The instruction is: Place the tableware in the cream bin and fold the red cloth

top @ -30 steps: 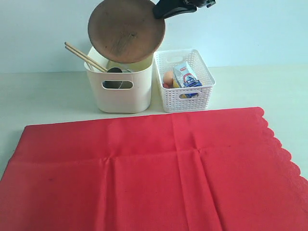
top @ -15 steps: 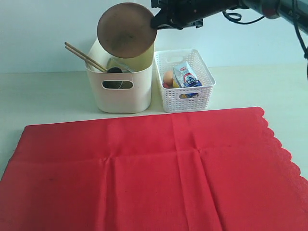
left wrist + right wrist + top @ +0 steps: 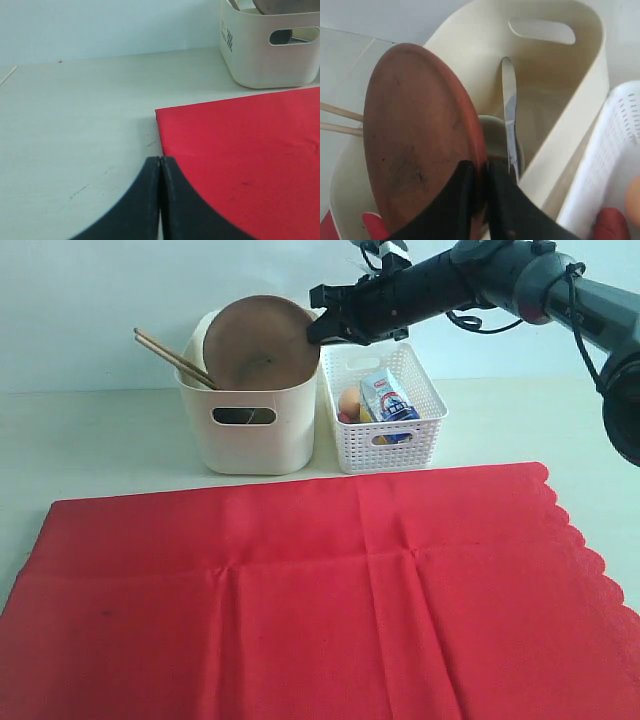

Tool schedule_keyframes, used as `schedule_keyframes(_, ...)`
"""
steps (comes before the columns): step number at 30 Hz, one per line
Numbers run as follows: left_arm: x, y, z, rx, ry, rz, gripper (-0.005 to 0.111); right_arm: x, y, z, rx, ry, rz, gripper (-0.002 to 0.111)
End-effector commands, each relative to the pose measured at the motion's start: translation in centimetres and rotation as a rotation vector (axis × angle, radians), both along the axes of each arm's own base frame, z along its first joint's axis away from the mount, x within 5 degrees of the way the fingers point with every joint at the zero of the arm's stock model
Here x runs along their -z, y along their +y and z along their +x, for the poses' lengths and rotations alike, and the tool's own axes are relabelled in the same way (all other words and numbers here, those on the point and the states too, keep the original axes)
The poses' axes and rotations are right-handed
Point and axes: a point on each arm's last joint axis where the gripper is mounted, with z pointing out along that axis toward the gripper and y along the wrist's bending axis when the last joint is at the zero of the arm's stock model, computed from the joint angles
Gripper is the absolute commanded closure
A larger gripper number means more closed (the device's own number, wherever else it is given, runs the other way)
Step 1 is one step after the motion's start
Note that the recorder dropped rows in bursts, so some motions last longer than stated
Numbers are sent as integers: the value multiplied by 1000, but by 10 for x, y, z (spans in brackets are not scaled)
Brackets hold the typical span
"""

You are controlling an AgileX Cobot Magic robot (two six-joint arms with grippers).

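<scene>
Bench (image 3: 100, 430): red cloth (image 3: 300, 590) unfolded; right hand (image 3: 479, 175) grips plate (image 3: 258, 340), partly inside cream bin (image 3: 250, 445) below it; left hand (image 3: 160, 170) closed, empty.

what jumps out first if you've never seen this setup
The big red cloth spread flat across the foreground grabs the eye first. Behind it, the right gripper pinches a brown plate by its rim, holding it on edge, partly inside the cream bin, with a white basket just beside the bin.
</scene>
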Motion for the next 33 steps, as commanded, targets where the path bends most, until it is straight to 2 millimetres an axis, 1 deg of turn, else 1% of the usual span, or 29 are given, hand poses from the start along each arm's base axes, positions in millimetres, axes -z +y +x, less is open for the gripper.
schedule_keyframes(1, 0, 0, 0, 3, -11, 4, 107, -5, 0, -2, -23, -8, -9, 94)
schedule_keyframes(4, 0, 0, 0, 3, -11, 4, 107, -5, 0, -2, -29, -4, -10, 85)
schedule_keyframes(6, 0, 0, 0, 3, -11, 4, 107, -7, 0, -3, -29, -8, -9, 81)
schedule_keyframes(10, 0, 0, 0, 3, -11, 4, 107, -17, 0, -5, -30, -26, -5, 74)
schedule_keyframes(13, 0, 0, 0, 3, -11, 4, 107, -28, 0, -8, -41, -26, 2, 73)
schedule_keyframes(17, 0, 0, 0, 3, -11, 4, 107, -47, -1, -17, -70, -24, 5, 73)
schedule_keyframes(21, 0, 0, 0, 3, -11, 4, 107, -64, -4, -27, -92, 7, -41, 73)
schedule_keyframes(24, 0, 0, 0, 3, -11, 4, 107, -74, -8, -37, -117, 47, -98, 80)
schedule_keyframes(27, 0, 0, 0, 3, -11, 4, 107, -87, -11, -49, -164, 74, -141, 91)
schedule_keyframes(30, 0, 0, 0, 3, -11, 4, 107, -101, -12, -55, -162, 60, -138, 106)
schedule_keyframes(31, 0, 0, 0, 3, -11, 4, 107, -107, -13, -57, -158, 54, -134, 108)
schedule_keyframes(33, 0, 0, 0, 3, -11, 4, 107, -113, -15, -61, -142, 60, -138, 108)
